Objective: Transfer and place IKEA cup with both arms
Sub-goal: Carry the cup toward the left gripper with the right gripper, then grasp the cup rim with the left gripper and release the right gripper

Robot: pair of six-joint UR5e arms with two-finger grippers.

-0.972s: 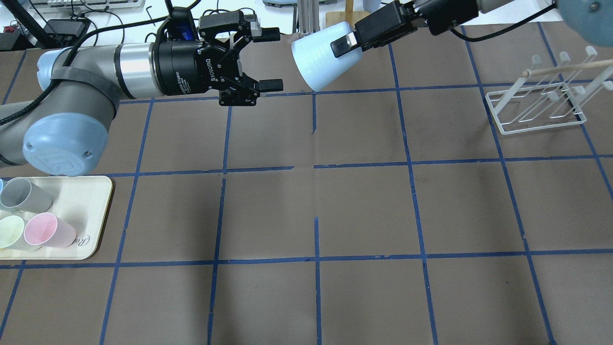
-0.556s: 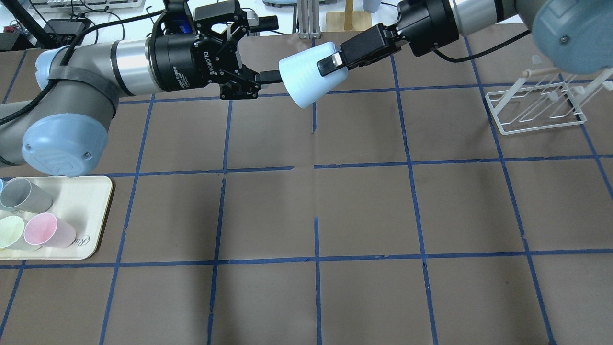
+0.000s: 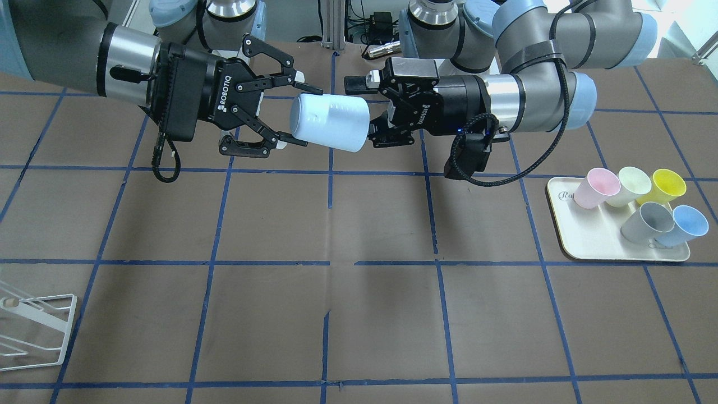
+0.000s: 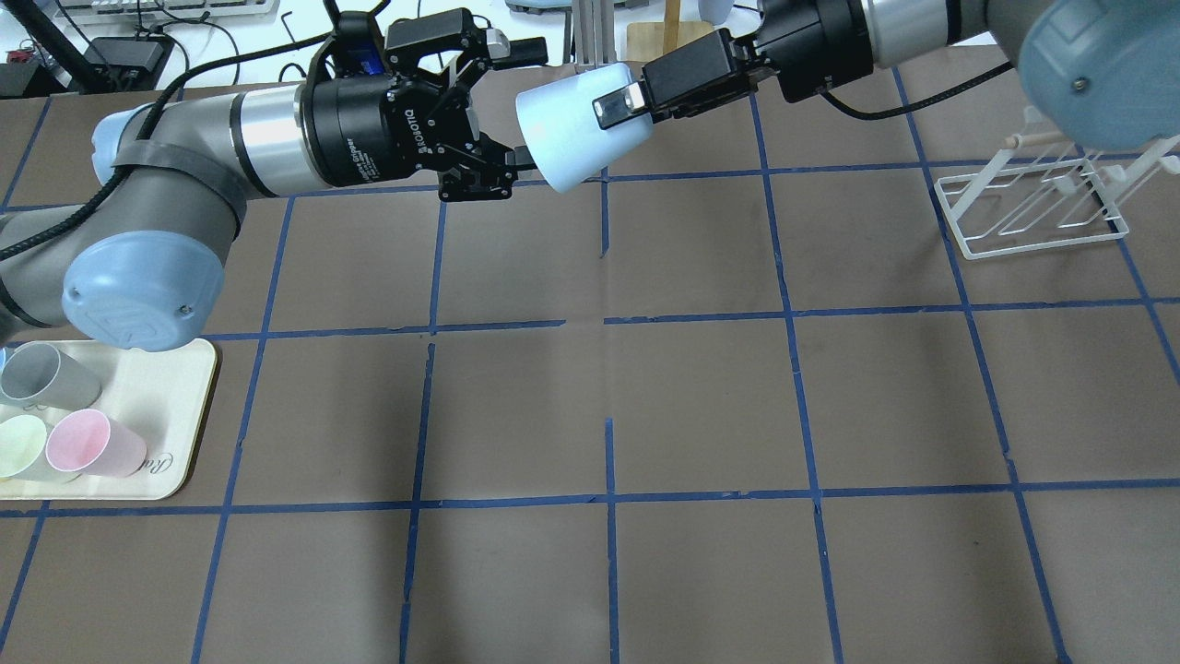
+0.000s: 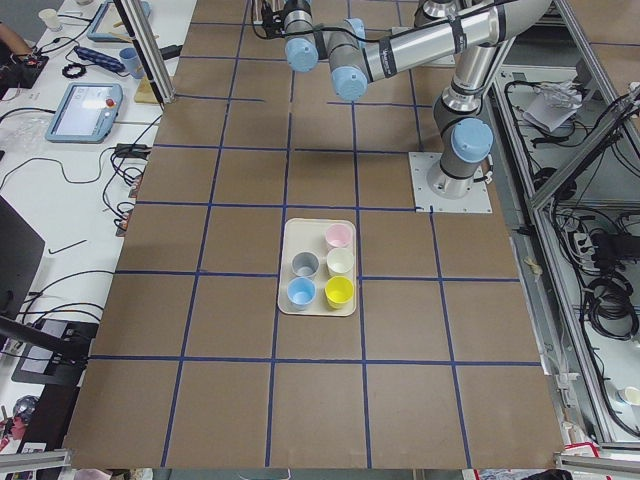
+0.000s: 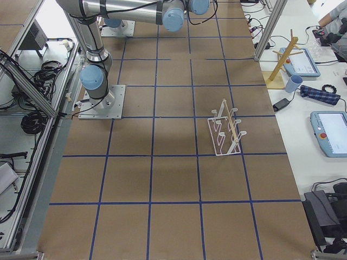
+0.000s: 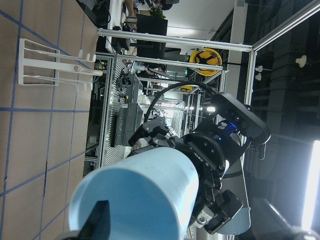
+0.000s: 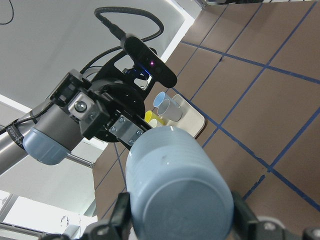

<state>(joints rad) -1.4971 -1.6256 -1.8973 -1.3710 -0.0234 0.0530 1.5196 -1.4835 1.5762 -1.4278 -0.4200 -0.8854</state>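
Note:
The light-blue IKEA cup hangs on its side in the air over the far middle of the table, also seen in the front view. My right gripper is shut on its narrow base end, with fingers above and below it in the front view. My left gripper is open, and its fingers straddle the cup's wall at its wide rim end, one inside the mouth, with a gap at the upper finger. The left wrist view shows the cup close up. The right wrist view shows its base.
A cream tray at the left edge holds a grey cup, a pink cup and other pastel cups; it also shows in the front view. A white wire rack stands at the far right.
The right gripper has carried the cup leftward toward the left gripper. The left gripper's open fingers now sit either side of the cup's wall, one inside the mouth.

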